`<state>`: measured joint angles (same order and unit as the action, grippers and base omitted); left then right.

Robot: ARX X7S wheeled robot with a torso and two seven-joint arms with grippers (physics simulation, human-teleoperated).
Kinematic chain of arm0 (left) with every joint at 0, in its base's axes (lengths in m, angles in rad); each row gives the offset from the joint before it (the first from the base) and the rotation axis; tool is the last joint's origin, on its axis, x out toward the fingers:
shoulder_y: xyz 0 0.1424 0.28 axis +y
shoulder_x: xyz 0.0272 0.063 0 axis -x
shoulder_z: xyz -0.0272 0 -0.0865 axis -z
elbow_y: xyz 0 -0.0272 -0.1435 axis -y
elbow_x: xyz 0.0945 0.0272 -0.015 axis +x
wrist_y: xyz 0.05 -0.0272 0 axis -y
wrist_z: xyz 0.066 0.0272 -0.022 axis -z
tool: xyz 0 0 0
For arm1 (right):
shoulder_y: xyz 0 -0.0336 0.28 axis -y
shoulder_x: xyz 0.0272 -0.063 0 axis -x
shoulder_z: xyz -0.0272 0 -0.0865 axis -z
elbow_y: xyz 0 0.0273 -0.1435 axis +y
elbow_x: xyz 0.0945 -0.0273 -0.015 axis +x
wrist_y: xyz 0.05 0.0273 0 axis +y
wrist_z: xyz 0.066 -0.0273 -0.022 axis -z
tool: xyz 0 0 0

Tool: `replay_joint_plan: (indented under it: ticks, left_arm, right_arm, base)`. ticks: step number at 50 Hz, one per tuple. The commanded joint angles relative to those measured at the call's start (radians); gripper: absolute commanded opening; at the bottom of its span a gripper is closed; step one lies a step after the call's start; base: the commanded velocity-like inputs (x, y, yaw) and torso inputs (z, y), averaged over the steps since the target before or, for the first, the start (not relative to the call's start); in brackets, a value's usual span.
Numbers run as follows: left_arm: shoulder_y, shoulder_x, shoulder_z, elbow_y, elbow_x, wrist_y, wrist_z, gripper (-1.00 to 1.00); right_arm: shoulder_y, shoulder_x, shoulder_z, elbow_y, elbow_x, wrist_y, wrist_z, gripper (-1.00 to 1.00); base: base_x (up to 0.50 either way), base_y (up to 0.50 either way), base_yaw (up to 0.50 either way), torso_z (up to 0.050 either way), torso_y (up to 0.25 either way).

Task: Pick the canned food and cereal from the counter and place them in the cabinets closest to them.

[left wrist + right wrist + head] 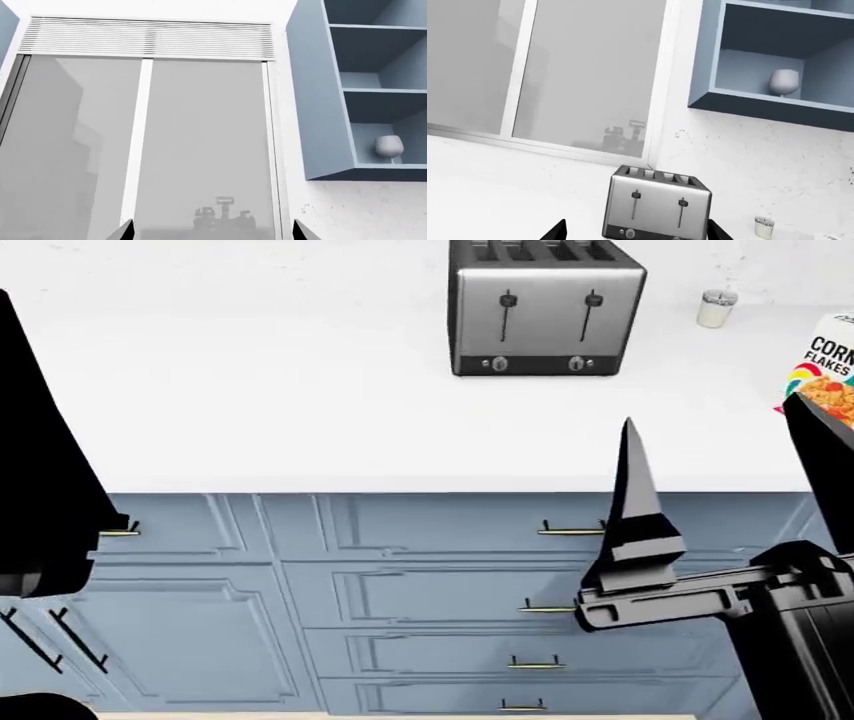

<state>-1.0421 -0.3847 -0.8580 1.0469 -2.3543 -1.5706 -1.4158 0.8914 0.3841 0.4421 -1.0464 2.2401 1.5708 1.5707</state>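
A: Where's the cereal (830, 368)?
B: One box, far right on the worktop (267, 390), cut off by the frame's edge. No tin visible.
A: What else stands there?
B: One toaster (545, 308) at the far side, one small shaker (717, 308) right of it.
A: And the pincers?
B: The right pincer (637, 231) and left pincer (212, 231) are both spread, holding nothing. One wine glass (784, 81) sits in the open cabinet (760, 107).

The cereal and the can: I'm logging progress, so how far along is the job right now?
Nothing looks done. The cereal stands on the counter at the head view's right edge, right of the toaster; the canned food is in no view. Nothing is in hand: the right gripper and left gripper show spread, empty fingertips. Both picks and both cabinet placements remain; the open shelves hold only a glass.
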Motion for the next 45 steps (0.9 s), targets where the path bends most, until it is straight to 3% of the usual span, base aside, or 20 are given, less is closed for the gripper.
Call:
replay_joint_plan:
  ticks: [1, 26, 45]
  left_arm:
    - [-0.002, -0.002, 0.000, 0.000, -0.006, 0.000, -0.007, 1.00]
    - [-0.004, -0.002, 0.008, 0.000, -0.008, 0.000, -0.014, 1.00]
    - [-0.005, -0.003, 0.008, 0.000, -0.018, 0.000, -0.025, 1.00]
  right_arm:
    - [0.003, -0.014, 0.013, -0.001, 0.033, 0.000, 0.000, 1.00]
    - [0.003, -0.043, 0.021, -0.001, 0.087, 0.000, 0.000, 1.00]
    - [0.033, -0.013, -0.022, -0.001, 0.058, 0.000, 0.000, 1.00]
  base:
    - [0.00, -0.50, 0.00, 0.000, 0.000]
    - [0.07, -0.50, 0.00, 0.000, 0.000]
    - [0.37, -0.44, 0.00, 0.000, 0.001]
